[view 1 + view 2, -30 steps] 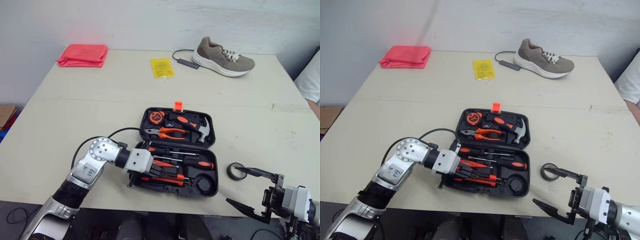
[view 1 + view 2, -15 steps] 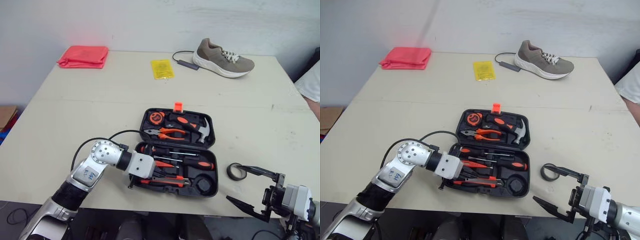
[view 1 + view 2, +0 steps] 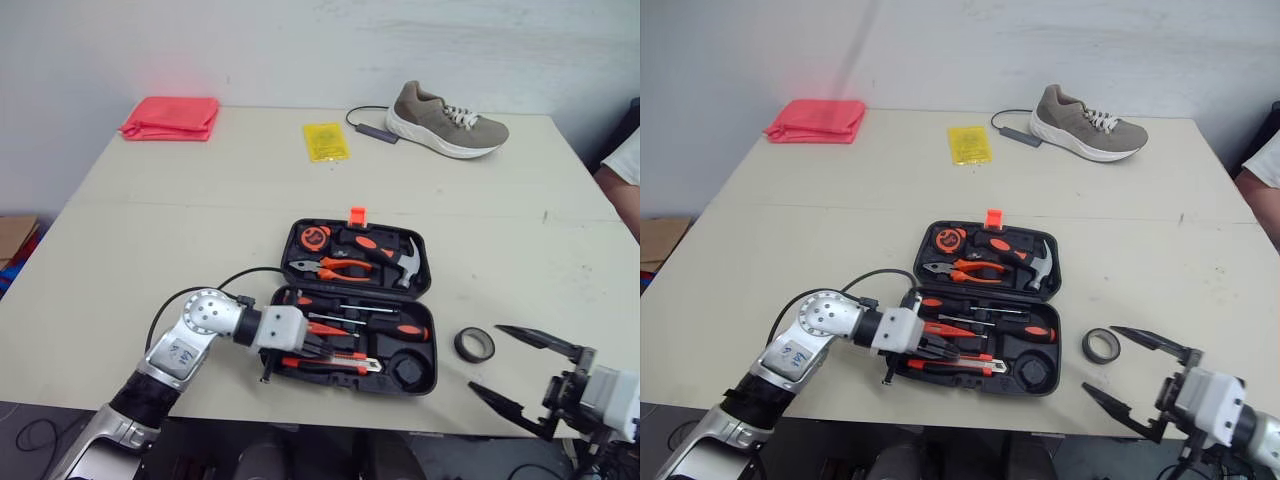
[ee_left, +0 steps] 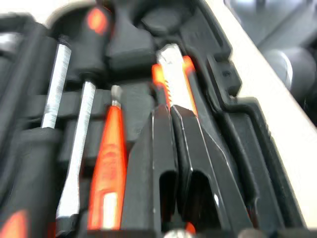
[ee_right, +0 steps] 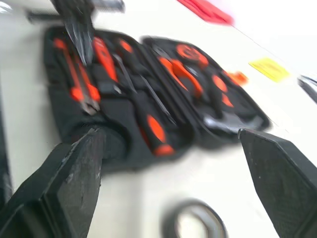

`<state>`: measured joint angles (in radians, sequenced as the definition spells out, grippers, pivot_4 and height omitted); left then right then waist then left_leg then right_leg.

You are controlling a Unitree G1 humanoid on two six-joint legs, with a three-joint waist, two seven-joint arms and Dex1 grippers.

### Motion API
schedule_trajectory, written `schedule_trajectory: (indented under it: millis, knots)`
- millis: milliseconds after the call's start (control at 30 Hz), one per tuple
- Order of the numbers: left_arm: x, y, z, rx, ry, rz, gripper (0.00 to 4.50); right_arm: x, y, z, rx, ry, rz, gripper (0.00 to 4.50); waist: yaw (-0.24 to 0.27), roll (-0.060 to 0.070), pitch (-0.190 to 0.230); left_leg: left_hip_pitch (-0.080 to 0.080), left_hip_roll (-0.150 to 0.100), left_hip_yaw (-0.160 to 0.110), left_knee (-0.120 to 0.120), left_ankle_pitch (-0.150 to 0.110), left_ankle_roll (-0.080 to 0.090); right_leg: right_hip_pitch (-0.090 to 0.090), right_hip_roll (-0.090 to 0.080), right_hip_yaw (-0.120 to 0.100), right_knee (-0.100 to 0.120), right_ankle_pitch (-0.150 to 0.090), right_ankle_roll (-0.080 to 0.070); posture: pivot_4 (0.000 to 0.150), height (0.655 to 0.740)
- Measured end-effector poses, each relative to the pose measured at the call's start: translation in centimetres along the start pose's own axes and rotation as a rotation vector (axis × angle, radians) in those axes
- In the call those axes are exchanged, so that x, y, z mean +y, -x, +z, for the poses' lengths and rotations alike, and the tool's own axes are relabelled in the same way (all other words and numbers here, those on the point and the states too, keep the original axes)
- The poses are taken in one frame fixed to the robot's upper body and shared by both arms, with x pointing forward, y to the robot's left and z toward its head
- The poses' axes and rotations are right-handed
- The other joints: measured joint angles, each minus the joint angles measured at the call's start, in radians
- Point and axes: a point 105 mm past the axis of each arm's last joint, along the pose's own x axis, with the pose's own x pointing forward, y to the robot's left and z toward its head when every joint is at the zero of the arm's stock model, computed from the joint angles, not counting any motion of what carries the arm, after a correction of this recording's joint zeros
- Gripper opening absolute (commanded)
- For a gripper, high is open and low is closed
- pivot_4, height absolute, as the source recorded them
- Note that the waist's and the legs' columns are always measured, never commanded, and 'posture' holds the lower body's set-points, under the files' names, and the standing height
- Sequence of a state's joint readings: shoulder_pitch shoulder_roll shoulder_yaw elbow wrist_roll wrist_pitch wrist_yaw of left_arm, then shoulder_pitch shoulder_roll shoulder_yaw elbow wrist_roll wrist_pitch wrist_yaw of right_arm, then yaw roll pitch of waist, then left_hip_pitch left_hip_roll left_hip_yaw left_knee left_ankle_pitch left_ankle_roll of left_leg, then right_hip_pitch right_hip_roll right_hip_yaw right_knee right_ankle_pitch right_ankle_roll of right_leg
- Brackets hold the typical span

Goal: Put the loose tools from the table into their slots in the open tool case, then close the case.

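Since a second ago, the left gripper (image 4: 172,109) has barely moved over the front row of the case (image 3: 408,370). Its fingers are pressed together over the knife (image 4: 173,79), and they seem to rest on it rather than clamp it, though the blur leaves us unsure. The knife lies along the case's front slot. The right gripper (image 3: 485,357) has drawn back a little from the case, its fingers spread wide with nothing between them. The tape roll (image 3: 474,345) lies loose on the table (image 3: 200,220), just right of the case.

The case is moulded black plastic with shaped recesses. The knife is a slim orange-and-black bar with a silvery metal tip. The roll is a flat, dark ring.
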<state>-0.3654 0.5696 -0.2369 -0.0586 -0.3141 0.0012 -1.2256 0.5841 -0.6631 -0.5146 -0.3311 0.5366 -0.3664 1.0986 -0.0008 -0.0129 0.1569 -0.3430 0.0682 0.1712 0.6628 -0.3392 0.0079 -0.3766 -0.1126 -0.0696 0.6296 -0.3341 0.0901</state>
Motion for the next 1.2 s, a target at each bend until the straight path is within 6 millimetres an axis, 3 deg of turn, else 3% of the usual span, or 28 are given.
schedule_trajectory:
  millis: [133,233,300,500,600,767,867,1067,1200]
  knots:
    - [2.3,4.8,1.1,-0.012,0.011,0.183,2.22,-1.2,3.3,-0.9,0.097,-0.014,-0.156,4.50,0.000,0.001,0.001,0.000,0.000,0.000,-0.001,0.000,0.000,0.000,0.000,-0.001,-0.001,0.000,0.000,0.150,0.7400]
    - [4.1,10.9,-0.6,0.055,0.091,0.439,3.57,-2.0,6.8,-1.8,0.180,-0.037,-0.330,4.50,-0.005,0.002,0.002,0.001,0.000,0.000,-0.003,-0.003,0.003,0.000,0.000,-0.001,-0.001,0.000,0.000,0.150,0.7400]
    - [3.9,15.3,-2.5,0.119,0.166,0.609,4.47,-2.3,9.4,-2.5,0.234,-0.060,-0.461,4.50,-0.009,0.002,0.002,0.002,0.000,0.000,-0.006,-0.003,0.003,-0.001,-0.001,0.000,-0.003,0.000,-0.001,0.150,0.7400]
    - [0.3,24.1,-7.0,0.256,0.316,0.962,4.47,-2.3,14.9,-3.9,0.324,-0.099,-0.754,4.50,-0.015,0.000,0.003,0.003,-0.001,0.000,-0.015,-0.004,-0.004,-0.003,-0.004,-0.001,-0.007,-0.001,-0.002,0.150,0.7400]
    - [-1.8,26.9,-8.1,0.310,0.360,1.081,4.47,-1.6,16.1,-4.6,0.353,-0.126,-0.820,4.50,-0.022,0.001,0.003,0.003,-0.001,0.000,-0.017,-0.005,-0.005,-0.004,-0.004,-0.001,-0.006,-0.002,-0.003,0.150,0.7400]
    - [-2.3,26.4,-8.4,0.292,0.355,1.075,4.47,-2.4,16.0,-4.6,0.347,-0.102,-0.859,4.50,-0.026,0.001,0.004,0.003,-0.002,0.000,-0.016,-0.005,-0.005,-0.006,-0.006,0.000,-0.005,-0.001,-0.003,0.150,0.7400]
    - [-1.3,24.6,-7.7,0.236,0.329,1.009,4.47,-3.8,14.1,-4.2,0.310,-0.082,-0.818,4.50,-0.027,0.002,0.004,0.002,-0.002,0.001,-0.016,-0.004,-0.007,-0.006,-0.006,0.000,-0.004,-0.002,-0.003,0.150,0.7400]
    - [2.0,18.2,-3.2,0.100,0.203,0.744,4.47,-6.1,8.7,-1.5,0.306,-0.070,-0.615,4.50,-0.026,0.002,0.004,0.000,-0.002,0.001,-0.016,0.001,-0.013,-0.007,-0.003,0.000,-0.003,-0.002,-0.003,0.150,0.7400]
    - [2.8,13.0,-0.4,0.032,0.146,0.516,4.47,-5.4,4.4,0.4,0.374,-0.103,-0.360,4.50,-0.024,0.002,0.004,-0.001,-0.003,0.002,-0.015,0.004,-0.007,-0.007,-0.001,0.000,-0.003,-0.001,-0.001,0.150,0.7400]
